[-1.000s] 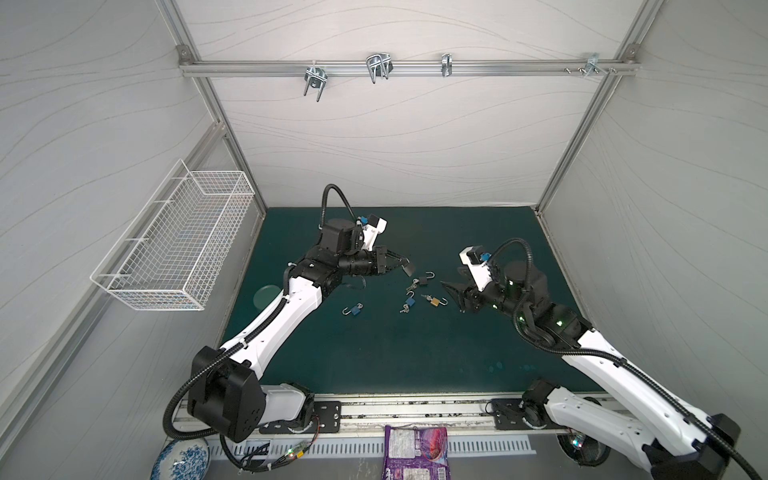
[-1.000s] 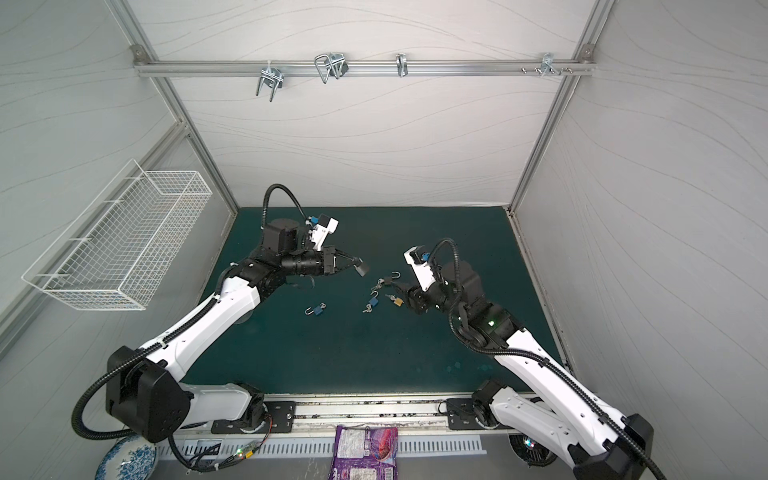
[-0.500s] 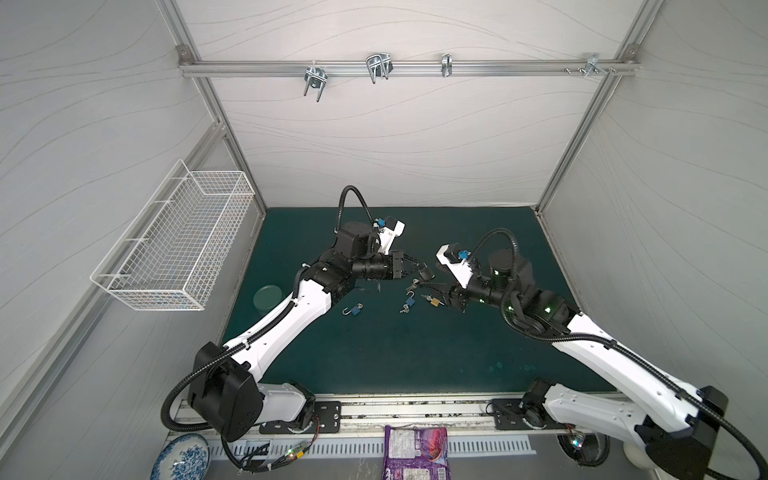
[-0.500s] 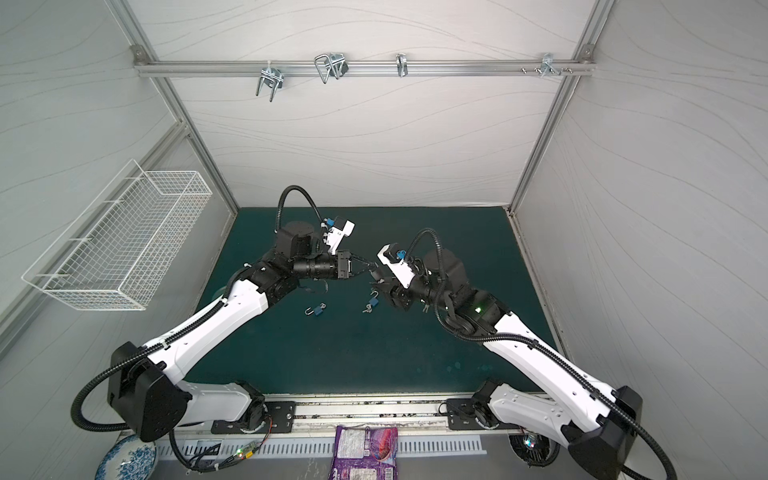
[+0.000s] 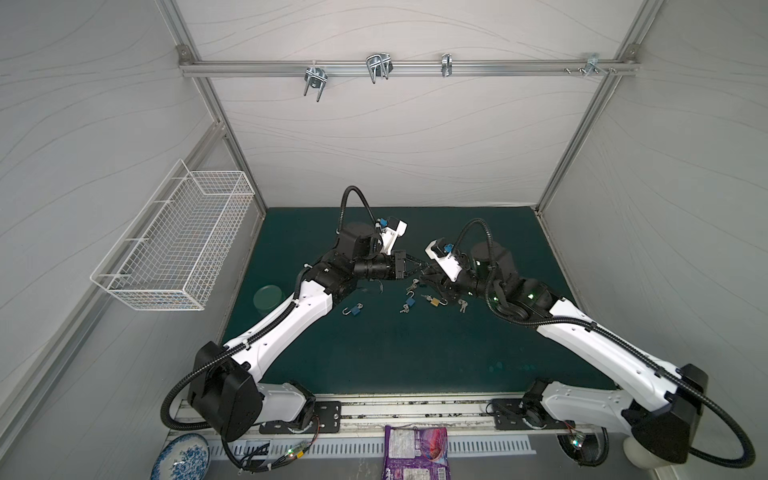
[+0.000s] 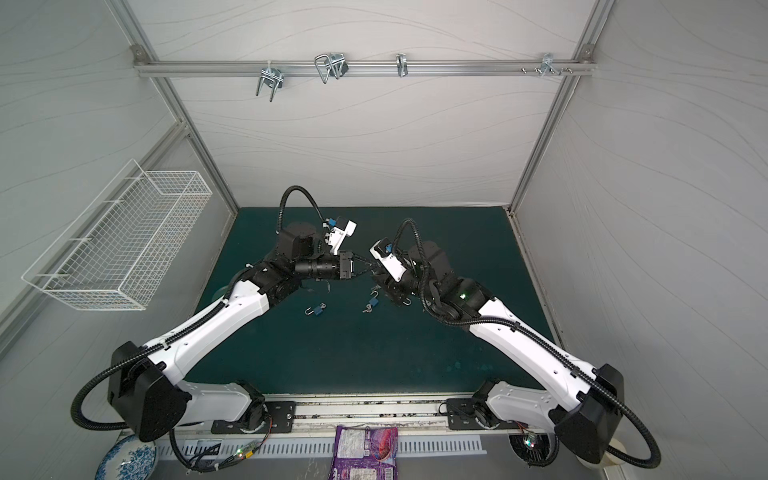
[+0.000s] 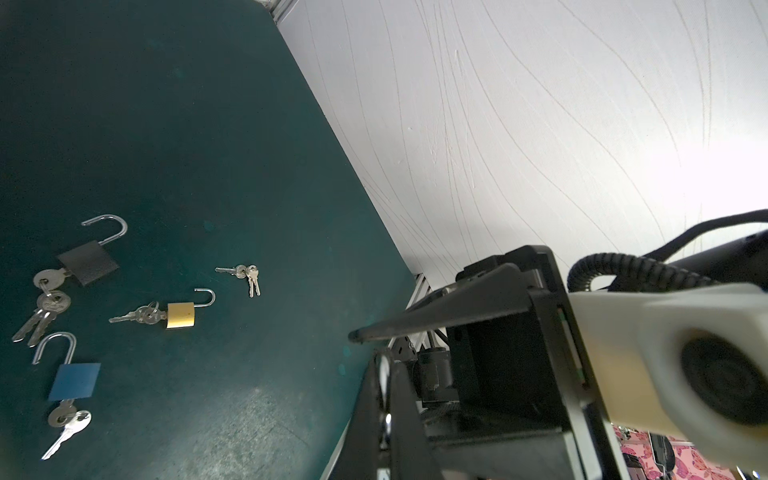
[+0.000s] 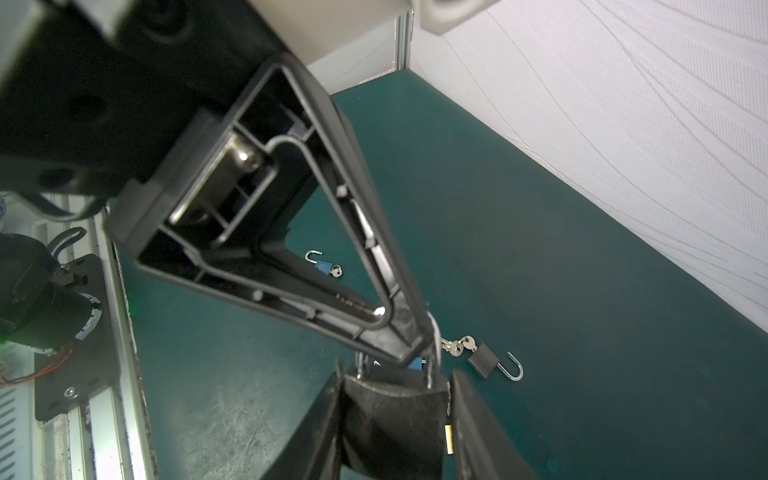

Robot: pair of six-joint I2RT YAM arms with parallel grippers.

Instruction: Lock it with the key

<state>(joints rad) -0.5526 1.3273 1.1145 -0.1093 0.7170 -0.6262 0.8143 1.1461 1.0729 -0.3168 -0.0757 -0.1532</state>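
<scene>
Both grippers meet in mid-air above the green mat (image 5: 374,353). A black padlock (image 8: 395,415) sits between the fingers of my right gripper (image 8: 395,378), which press on both sides of its body. Its silver shackle legs run up into the tip of my left gripper (image 8: 411,349), which is shut on the shackle. In both top views the left gripper (image 5: 420,266) (image 6: 369,266) almost touches the right gripper (image 5: 427,277) (image 6: 377,276) tip to tip. A loose bunch of keys (image 7: 245,276) lies on the mat. No key shows in the held padlock.
On the mat below lie a second black padlock (image 7: 87,262), a gold padlock (image 7: 180,314) and a blue padlock (image 7: 75,380), each open with keys attached. Another blue padlock (image 5: 355,309) lies further left. A wire basket (image 5: 174,245) hangs on the left wall.
The left arm has carried the black padlock rightward to the middle. The right arm has swung left and up to meet it, and its jaws have narrowed around the padlock's body.
</scene>
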